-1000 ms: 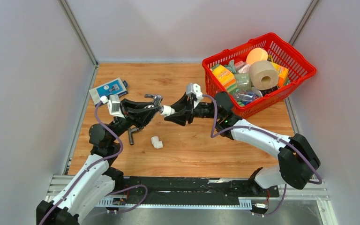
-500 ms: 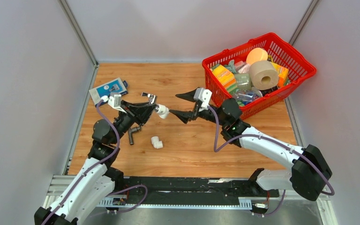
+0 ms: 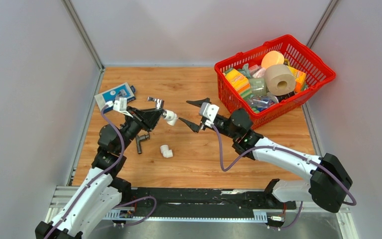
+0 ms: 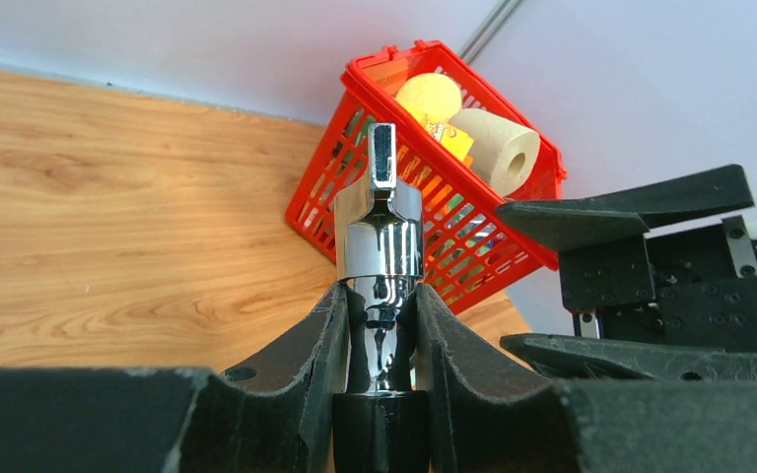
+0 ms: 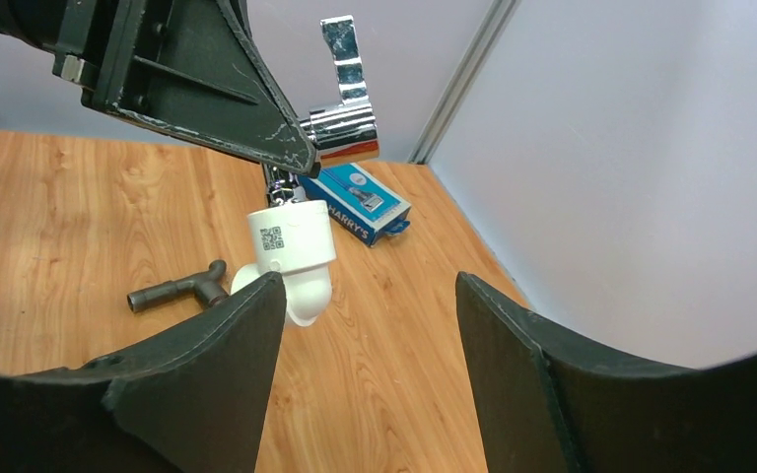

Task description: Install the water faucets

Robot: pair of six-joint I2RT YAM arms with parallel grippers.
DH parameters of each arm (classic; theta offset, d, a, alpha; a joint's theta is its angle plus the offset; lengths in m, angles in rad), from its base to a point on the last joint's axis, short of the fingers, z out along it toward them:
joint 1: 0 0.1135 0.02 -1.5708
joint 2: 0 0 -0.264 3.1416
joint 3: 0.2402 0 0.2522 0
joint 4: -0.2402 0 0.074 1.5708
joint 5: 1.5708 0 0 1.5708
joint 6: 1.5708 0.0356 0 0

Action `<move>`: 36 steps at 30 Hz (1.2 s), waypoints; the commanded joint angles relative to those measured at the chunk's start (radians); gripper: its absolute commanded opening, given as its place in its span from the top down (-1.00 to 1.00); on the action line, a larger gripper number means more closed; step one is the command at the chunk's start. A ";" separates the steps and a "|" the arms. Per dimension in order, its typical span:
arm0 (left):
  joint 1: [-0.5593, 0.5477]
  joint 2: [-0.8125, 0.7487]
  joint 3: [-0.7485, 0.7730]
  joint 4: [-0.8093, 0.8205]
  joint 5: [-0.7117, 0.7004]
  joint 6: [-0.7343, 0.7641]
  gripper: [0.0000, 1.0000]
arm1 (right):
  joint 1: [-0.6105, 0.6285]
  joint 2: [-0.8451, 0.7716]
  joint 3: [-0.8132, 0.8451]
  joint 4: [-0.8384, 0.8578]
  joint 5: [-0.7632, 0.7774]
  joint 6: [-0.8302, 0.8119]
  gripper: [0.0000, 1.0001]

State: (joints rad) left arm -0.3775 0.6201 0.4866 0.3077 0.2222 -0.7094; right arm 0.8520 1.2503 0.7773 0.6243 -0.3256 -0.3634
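My left gripper is shut on the shiny chrome faucet and holds it above the table. In the left wrist view the faucet stands upright between the fingers. A white elbow fitting sits on the faucet's end; it also shows in the right wrist view, below the chrome faucet. My right gripper is open and empty, just right of the elbow and apart from it. The dark grey pipe fitting lies on the table below the left gripper and shows in the right wrist view.
A second white elbow fitting lies on the table near the dark grey pipe fitting. A red basket full of household items stands at the back right. A blue box lies at the back left by the wall.
My right gripper has let go of the white elbow, opened and drawn back to the right. My left gripper has moved slightly left, with the faucet and elbow still joined.
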 commanded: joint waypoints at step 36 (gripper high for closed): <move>0.002 0.053 0.076 -0.050 -0.089 -0.174 1.00 | 0.160 0.115 -0.052 0.155 0.181 -0.387 -0.39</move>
State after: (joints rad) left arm -0.3775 0.6785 0.5156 0.1902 0.1322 -0.8555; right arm 0.9962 1.3483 0.7261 0.7242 -0.1768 -0.7116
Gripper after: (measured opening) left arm 0.346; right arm 0.694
